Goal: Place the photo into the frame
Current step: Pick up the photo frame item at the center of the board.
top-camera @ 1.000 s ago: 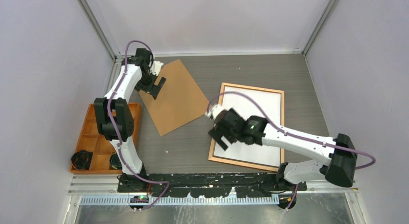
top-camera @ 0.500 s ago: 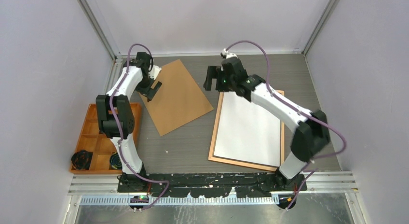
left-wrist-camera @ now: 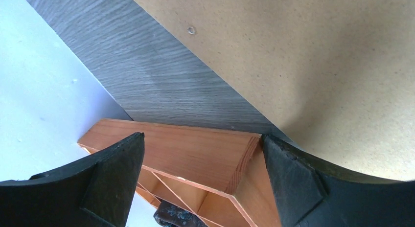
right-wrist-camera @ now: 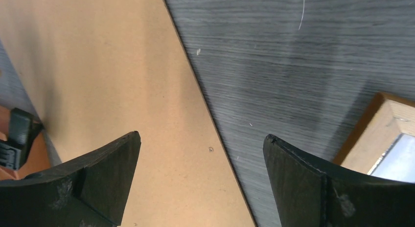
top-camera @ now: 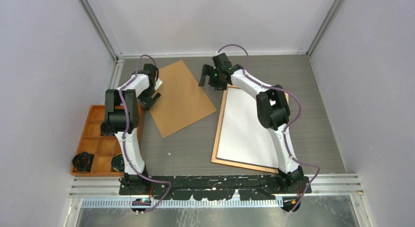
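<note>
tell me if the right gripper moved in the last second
Yes. The right gripper went from over the near left part of the frame to past its far left corner, toward the fibreboard panel.

Grey wood-grain table (top-camera: 191, 144), pale lilac walls (top-camera: 49, 41) on three sides, aluminium corner posts (top-camera: 98, 25), soft even light

An orange wooden tray (top-camera: 93, 139), split into compartments, sits at the left edge of the grey wood-grain bench (top-camera: 191, 144). A black coil (top-camera: 83, 161) lies in the tray's near-left compartment, and a second black coil (top-camera: 117, 162) in its near-right one.
</note>
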`<action>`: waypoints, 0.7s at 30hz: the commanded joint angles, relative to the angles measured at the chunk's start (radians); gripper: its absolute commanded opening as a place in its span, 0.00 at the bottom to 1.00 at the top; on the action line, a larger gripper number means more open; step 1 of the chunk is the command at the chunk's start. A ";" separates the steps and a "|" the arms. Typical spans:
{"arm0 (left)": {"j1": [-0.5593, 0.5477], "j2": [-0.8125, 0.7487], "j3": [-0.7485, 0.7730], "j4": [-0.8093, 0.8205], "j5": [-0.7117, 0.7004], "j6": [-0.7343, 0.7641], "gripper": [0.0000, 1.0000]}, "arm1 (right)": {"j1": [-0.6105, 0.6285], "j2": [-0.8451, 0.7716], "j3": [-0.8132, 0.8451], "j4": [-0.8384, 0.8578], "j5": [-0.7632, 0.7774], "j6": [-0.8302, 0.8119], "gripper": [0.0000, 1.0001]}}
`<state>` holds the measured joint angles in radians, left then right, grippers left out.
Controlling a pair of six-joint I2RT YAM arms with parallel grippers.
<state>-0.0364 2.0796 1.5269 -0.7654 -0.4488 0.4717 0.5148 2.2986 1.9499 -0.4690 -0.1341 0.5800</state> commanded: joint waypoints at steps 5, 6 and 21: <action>0.003 0.047 0.007 0.070 0.046 -0.042 0.95 | 0.009 0.045 0.042 0.009 -0.031 0.037 1.00; 0.003 0.051 0.015 0.055 0.059 -0.051 0.95 | 0.010 0.052 0.043 0.009 -0.036 0.040 1.00; -0.014 0.103 0.062 -0.009 0.191 -0.087 0.96 | 0.084 0.016 -0.147 0.142 -0.126 0.166 1.00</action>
<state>-0.0357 2.1166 1.5898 -0.7956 -0.4026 0.4446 0.5777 2.3486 1.8874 -0.3599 -0.1925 0.6514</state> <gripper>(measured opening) 0.952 0.997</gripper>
